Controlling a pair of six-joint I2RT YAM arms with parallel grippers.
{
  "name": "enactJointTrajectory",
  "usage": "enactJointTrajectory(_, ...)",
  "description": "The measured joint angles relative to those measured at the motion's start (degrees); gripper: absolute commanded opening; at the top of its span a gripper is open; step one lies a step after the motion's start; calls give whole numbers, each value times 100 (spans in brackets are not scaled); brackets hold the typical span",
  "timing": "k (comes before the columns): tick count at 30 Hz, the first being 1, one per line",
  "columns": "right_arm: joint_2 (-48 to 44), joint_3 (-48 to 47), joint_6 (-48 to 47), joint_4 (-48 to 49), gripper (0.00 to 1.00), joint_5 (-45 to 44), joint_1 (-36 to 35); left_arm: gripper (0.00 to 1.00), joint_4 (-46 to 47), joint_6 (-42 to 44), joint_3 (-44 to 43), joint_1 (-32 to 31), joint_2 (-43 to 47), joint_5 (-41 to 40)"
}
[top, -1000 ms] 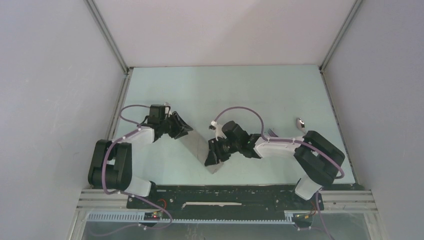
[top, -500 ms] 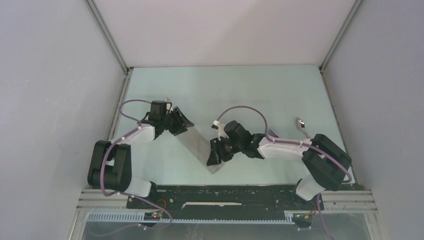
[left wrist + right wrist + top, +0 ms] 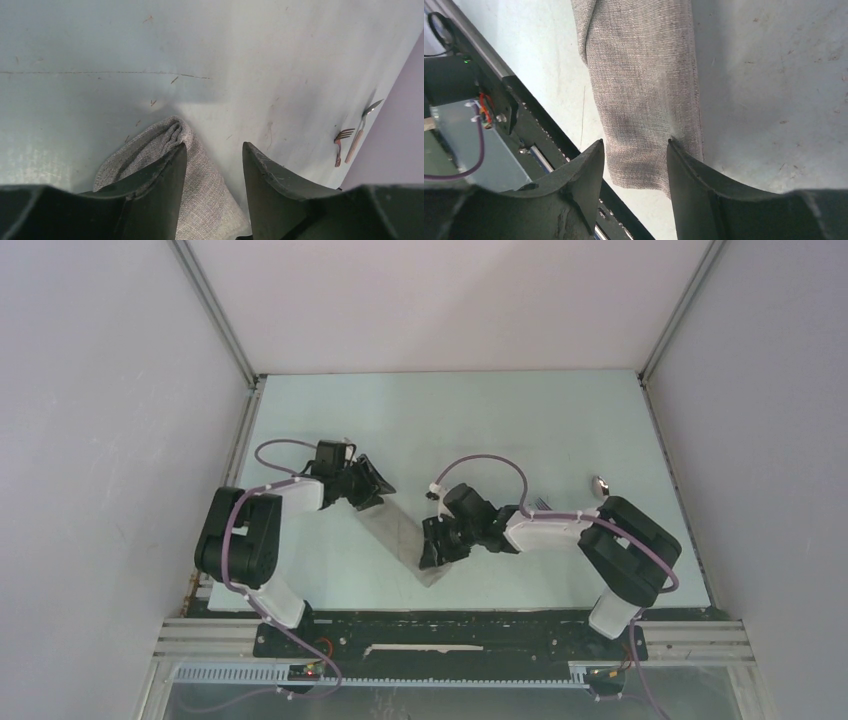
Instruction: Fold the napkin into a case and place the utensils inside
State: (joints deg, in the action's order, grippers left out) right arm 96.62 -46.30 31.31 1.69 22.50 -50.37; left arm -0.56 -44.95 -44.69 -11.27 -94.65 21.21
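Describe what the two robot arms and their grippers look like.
Both arms match: the left arm and right arm have bulky black joint housings, white link shells and a looping purple cable. The left gripper and right gripper each carry two matte black, wedge-shaped fingers. No markings show.

Soft, even light throughout; a dim shadow falls on the table (image 3: pixel 210 107) ahead of the left hand (image 3: pixel 214 147).

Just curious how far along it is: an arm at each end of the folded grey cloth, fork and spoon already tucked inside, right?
Not quite. The fork and spoon are not inside the cloth; they lie side by side on the bare table, well apart from it, as the left wrist view shows. The rest is right.
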Motion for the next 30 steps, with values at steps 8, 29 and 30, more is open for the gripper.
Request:
enactJointTrajectory(8, -522, -767, -186, -1539, 67, -1292, -780, 61, -756, 208, -37, -116, 879, -431)
enactJointTrajectory(29, 562, -1123, 1163, -920, 66, -1631, -1753, 66, -2885, 807, 824, -286, 5073, -299)
enactJointTrajectory(30, 551, -1121, 1167, -929, 66, -1646, -1775, 67, -2957, 804, 901, -286, 5191, -293)
